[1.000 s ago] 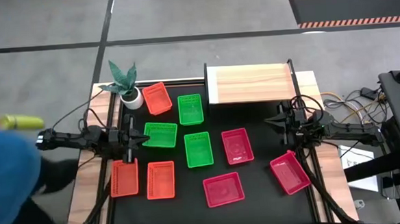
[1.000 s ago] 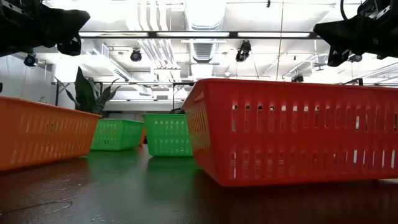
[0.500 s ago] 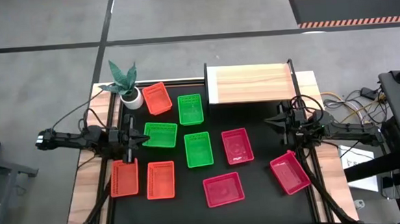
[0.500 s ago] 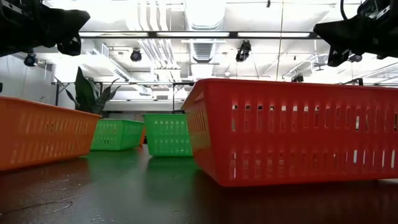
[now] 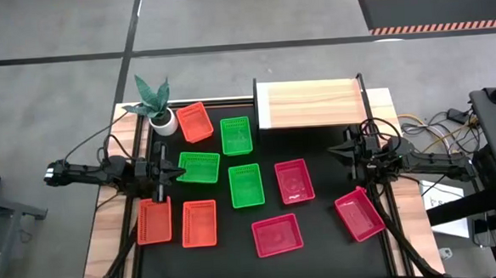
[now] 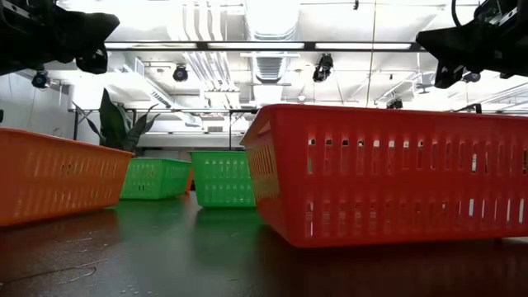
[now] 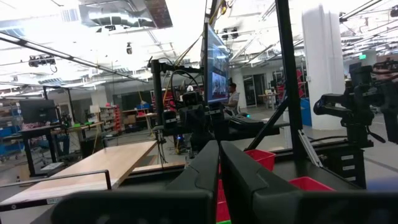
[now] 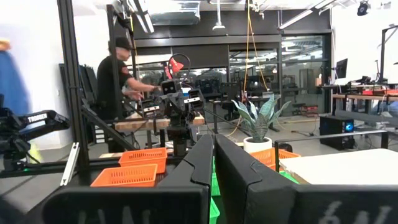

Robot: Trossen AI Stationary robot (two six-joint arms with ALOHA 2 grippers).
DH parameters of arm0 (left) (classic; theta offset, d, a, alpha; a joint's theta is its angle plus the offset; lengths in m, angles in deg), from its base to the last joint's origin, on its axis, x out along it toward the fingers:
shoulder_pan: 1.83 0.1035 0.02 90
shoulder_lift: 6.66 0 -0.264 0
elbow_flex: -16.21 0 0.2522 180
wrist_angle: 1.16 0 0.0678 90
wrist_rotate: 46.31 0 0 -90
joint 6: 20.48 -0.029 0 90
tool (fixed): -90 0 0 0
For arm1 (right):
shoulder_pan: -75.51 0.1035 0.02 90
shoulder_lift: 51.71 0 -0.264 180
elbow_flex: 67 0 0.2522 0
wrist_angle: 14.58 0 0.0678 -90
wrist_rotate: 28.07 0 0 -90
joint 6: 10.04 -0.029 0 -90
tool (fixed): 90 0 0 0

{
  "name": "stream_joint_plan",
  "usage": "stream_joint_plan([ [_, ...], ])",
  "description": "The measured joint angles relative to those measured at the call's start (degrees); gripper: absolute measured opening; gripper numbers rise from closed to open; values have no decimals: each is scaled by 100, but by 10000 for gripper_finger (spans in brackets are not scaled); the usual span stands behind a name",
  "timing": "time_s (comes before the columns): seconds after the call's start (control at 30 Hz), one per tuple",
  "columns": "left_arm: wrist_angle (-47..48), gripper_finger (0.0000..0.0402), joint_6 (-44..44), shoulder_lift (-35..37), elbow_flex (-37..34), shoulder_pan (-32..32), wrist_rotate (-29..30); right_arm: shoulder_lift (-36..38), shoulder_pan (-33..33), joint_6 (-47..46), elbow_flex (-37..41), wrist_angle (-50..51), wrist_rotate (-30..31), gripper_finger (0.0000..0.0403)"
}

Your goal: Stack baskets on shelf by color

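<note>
- Left gripper (image 5: 180, 170): hovering above the table at its left side, fingers (image 7: 205, 163) pressing together, holding nothing.
- Right gripper (image 5: 337, 150): hovering at the table's right side, fingers (image 8: 200, 155) closing flush together, holding nothing.
- Shelf (image 5: 307, 103): sitting at the far edge of the table, just beyond the right gripper, its board bearing no basket.
- Green baskets: one (image 5: 198, 167) lying right at the left gripper's tips; one (image 5: 237, 134) beyond it; one (image 5: 246, 185) lying between the two grippers.
- Orange baskets: two (image 5: 154, 220) (image 5: 199, 223) lying side by side nearer than the left gripper; one (image 5: 194, 122) resting beyond it, beside the plant pot (image 5: 164, 120).
- Red-pink baskets: one (image 5: 294, 181) lying near the right gripper towards the middle; one (image 5: 359, 214) nearer than it, under the arm; one (image 5: 278, 235) at the near edge.
</note>
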State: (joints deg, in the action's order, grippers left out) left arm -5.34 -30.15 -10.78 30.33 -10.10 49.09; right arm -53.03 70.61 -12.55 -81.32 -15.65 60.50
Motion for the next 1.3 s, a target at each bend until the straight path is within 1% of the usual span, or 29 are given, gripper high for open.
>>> stream_joint_plan([
  [0.63,-7,0,17,0,0,2,-1,2,0,0,0,2,0,9],
  [0.8,-392,0,24,4,-2,1,-1,1,0,-11,-1,2,1,9],
  [0.87,-610,0,30,2,-1,2,-1,2,0,-230,0,0,-2,9],
  [0.97,-829,0,33,5,0,2,-1,1,0,-1060,0,0,-5,9],
  [1.03,-993,0,33,13,0,2,-1,1,0,-1311,-1,0,-7,9],
  [1.3,-1586,0,37,0,0,0,-47,1,0,-1344,0,-3,-3,9],
])
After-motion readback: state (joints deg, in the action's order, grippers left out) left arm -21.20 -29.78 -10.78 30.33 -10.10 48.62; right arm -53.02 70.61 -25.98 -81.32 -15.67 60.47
